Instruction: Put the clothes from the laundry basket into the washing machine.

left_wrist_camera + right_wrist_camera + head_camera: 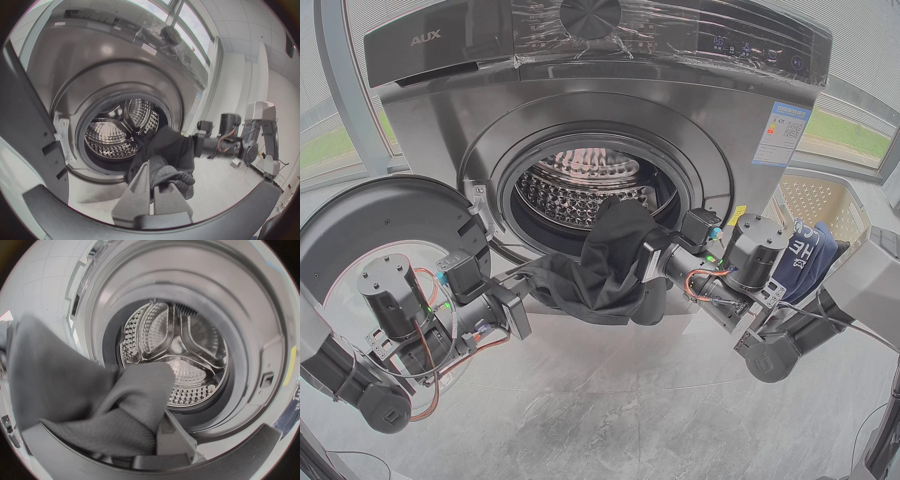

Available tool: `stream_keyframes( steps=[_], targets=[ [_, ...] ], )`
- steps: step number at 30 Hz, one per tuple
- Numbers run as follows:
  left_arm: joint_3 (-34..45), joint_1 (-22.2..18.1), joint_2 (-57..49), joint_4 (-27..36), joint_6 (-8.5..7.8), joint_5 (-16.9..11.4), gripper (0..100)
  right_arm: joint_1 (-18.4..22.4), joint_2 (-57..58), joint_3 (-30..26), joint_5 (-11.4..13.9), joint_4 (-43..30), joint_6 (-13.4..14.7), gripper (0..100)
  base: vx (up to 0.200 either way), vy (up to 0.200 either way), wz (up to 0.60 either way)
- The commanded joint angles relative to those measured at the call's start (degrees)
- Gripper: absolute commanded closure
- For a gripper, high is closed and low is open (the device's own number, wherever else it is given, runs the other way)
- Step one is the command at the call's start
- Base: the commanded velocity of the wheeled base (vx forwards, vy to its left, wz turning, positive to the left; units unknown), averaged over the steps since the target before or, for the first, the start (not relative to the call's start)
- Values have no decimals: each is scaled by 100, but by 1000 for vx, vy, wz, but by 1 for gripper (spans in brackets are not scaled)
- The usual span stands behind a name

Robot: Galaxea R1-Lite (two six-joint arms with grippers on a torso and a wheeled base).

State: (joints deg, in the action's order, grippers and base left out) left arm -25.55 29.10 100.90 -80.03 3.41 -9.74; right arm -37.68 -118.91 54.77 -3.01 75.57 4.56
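A black garment (609, 262) hangs in front of the washing machine's open drum (581, 187), stretched between both grippers. My left gripper (526, 275) is shut on its lower left end; in the left wrist view the fingers (142, 184) pinch a bunched fold of the cloth (170, 178). My right gripper (637, 247) holds the upper part at the drum's mouth, with cloth (93, 402) draped over it and one finger (175, 435) showing. The laundry basket (831, 200) stands to the right of the machine with a navy garment (809, 256) in it.
The round machine door (381, 225) stands swung open to the left, close behind my left arm. The drum (181, 358) has bare metal walls inside. Grey tiled floor (612, 387) lies open below the garment.
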Motion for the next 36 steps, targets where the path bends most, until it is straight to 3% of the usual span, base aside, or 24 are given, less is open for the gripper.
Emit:
stream_keyframes(
  steps=[1,5,7,19,21,22,28,32,34,36],
  targets=[
    [226,-212,808,-338,-16,-116,100,-117,263,-46,11,2,1,100,0,0,0],
    [402,-168,1274,-628,-43,-151,100,-117,289,-46,11,10,1,100,0,0,0],
    [428,-185,1555,-847,-157,-160,100,-125,289,-107,11,10,1,100,0,0,0],
    [463,-264,1591,-856,-280,-177,100,-248,316,-151,11,10,1,100,0,0,0],
    [516,-273,1626,-865,-359,-212,100,-240,316,-142,11,10,1,100,0,0,0],
    [525,-273,1626,-865,-376,-239,0,-240,316,-133,11,19,1,100,0,0,0],
    [683,-273,1608,-856,-341,-344,0,-213,316,-98,11,2,1,100,0,0,0],
    [1228,-203,1696,-856,-517,-722,0,-231,298,-72,11,2,1,100,0,0,0],
    [1333,-159,1740,-865,-640,-749,0,-231,298,-63,11,2,-8,100,0,0,0],
    [1333,-159,1740,-865,-640,-749,0,-231,298,-63,11,2,-8,100,0,0,0]
  ],
)
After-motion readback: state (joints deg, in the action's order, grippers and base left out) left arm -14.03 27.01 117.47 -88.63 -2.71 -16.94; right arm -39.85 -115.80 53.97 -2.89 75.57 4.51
